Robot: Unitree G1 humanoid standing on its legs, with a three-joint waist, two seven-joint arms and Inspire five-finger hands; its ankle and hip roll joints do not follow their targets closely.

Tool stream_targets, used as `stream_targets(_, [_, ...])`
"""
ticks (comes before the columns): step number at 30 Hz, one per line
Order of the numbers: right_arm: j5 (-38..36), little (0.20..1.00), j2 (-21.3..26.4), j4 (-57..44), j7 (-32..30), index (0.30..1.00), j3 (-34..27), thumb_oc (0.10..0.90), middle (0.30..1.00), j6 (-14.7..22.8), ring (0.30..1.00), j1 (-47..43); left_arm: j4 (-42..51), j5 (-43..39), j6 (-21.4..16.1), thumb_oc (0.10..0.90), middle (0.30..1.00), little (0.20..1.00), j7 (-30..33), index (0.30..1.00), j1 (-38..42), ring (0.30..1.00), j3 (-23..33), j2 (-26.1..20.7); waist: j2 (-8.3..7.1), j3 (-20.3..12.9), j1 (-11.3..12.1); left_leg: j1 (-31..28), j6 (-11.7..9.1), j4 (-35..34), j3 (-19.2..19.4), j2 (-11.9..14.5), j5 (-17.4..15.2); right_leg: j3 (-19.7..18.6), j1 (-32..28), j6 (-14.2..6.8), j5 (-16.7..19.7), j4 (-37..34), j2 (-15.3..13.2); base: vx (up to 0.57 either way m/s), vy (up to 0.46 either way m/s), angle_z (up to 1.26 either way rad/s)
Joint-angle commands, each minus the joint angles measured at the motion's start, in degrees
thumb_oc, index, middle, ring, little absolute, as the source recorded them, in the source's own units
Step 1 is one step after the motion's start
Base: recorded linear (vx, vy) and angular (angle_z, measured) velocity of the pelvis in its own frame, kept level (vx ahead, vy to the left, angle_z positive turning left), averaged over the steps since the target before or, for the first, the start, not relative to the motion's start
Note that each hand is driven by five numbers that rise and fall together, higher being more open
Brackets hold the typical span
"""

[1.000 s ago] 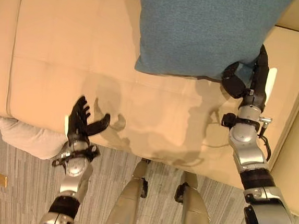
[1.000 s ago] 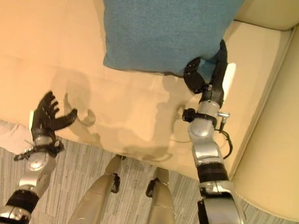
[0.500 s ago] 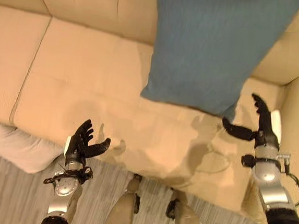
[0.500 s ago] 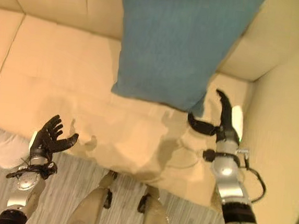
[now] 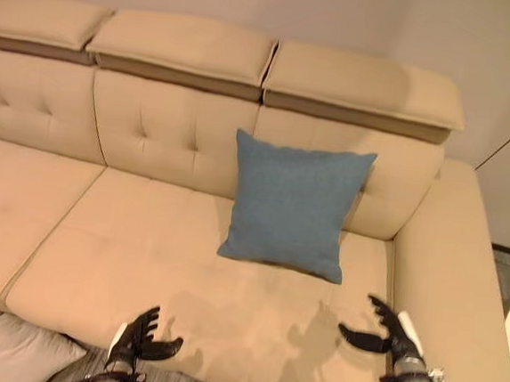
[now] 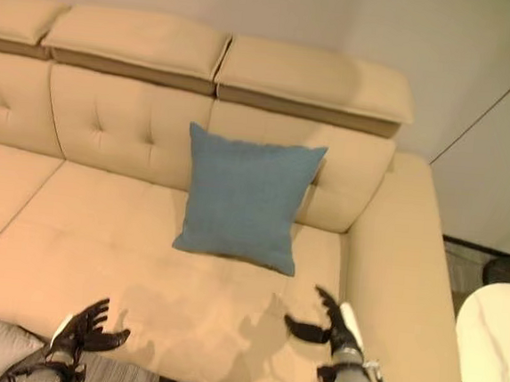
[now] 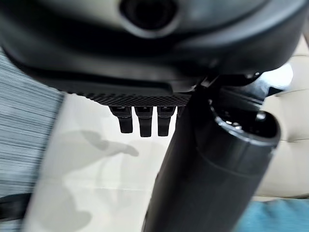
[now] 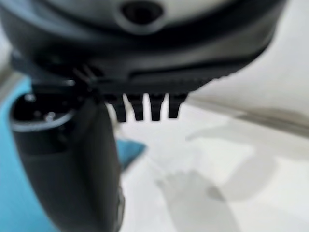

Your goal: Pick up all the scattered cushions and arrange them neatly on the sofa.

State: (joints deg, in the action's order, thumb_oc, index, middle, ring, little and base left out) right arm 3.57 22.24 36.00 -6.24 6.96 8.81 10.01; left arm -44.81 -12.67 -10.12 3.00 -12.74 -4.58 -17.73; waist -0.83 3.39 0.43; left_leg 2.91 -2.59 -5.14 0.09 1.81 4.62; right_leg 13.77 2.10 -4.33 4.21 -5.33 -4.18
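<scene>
left hand (image 5: 139,340): nearest, low at the front edge of the seat toward the left; fingers spread and relaxed, thumb out, holding nothing.
right hand (image 5: 384,333): near right, over the front of the seat beside the sofa's right arm; fingers loose and splayed, thumb out, nothing in its grasp; apart from the blue cushion.
pale grey cushion (image 5: 4,350): on the striped floor at the near left, tucked against the sofa's front edge, partly cut off by the view; lies flat, so its long axis cannot be told.
beige sofa (image 5: 152,245): seat bare in front of the blue cushion, with a tufted backrest and padded headrests behind.
blue cushion (image 5: 294,203): on the seat toward the right, standing on its lower edge and leaning back against the backrest; its face looks out toward the robot and slightly up; roughly square, the taller axis running up the backrest, top edge a touch tilted so the upper left corner sits a little higher.
step in hand: the blue cushion looks placed and let go, both hands free; one cushion on the sofa, at least one not yet picked up.
next move, as a judgement: turn to the pale grey cushion at the near left, which calls for a low reach toward the floor, most likely with the left hand, then a broad grasp on soft cloth and a lift clear of the seat edge.
where it might go: beside the blue cushion, upright against the backrest, to match its lean.
</scene>
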Motion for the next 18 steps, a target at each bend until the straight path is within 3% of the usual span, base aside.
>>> stream_targets(1, [-1.42, 0.900, 0.39, -0.87, 1.22, 0.900, 0.67, 0.800, 0.900, 2.58, 0.900, -2.37, -2.55, 3.18, -1.13, 0.800, 0.900, 0.900, 0.39, 0.900, 2.15, 0.900, 0.83, -0.84, -1.25, -1.61, 0.48, -2.58, -0.64, 0.14, 2.84, -0.14, -3.96, -0.31, -2.17, -1.60, -3.63, 0.33, 0.87, 0.03, -0.036, 0.01])
stream_targets(6, [-1.94, 0.900, -1.62, 3.94, 1.75, 0.900, 3.42, 0.800, 0.900, 2.71, 0.900, -2.69, -9.56, 5.60, -0.97, 0.800, 0.900, 0.900, 1.40, 0.900, 3.98, 0.900, -0.32, 0.40, -1.16, -0.49, 0.37, -3.21, -1.16, 0.14, 3.34, 0.73, -3.43, -0.49, -2.29, -1.25, -4.13, 0.33, 1.55, -0.04, -0.070, 0.02])
stream_targets(9, [-2.49, 0.900, -1.71, 6.84, 0.52, 0.900, 4.13, 0.800, 0.900, 2.43, 0.900, -4.36, -9.90, 5.88, -1.07, 0.800, 0.900, 0.900, 2.38, 0.900, 6.15, 0.900, -1.81, 0.60, -1.25, 1.14, 0.34, 0.52, -1.72, 3.30, 3.87, 1.21, -2.67, 0.29, -0.83, -1.19, -3.94, 0.33, 1.05, -0.21, -0.052, 0.22])
stream_targets(13, [-2.19, 0.900, -0.81, 9.48, -0.79, 0.900, 4.22, 0.800, 0.900, 1.42, 0.900, -6.88, -9.01, 5.07, -1.13, 0.800, 0.900, 0.900, 2.97, 0.900, 7.89, 0.900, -2.23, 0.67, -2.97, 2.82, -0.25, 2.61, -0.91, 14.55, 5.64, 0.13, -9.38, 1.50, 1.59, -0.75, -1.82, 0.33, -1.03, -0.26, -0.019, 0.37])
stream_targets(18, [-2.67, 0.900, -0.74, 12.47, -0.79, 0.900, 3.03, 0.800, 0.900, 0.90, 0.900, -7.81, -11.19, 4.46, -1.04, 0.800, 0.900, 0.900, 2.74, 0.900, 8.27, 0.900, -1.23, 1.22, -3.03, 1.69, -1.44, -3.44, -0.93, 17.62, 6.68, -0.54, -12.22, 4.02, 2.52, -0.67, -0.18, 0.33, -1.44, -0.08, 0.033, 0.36])
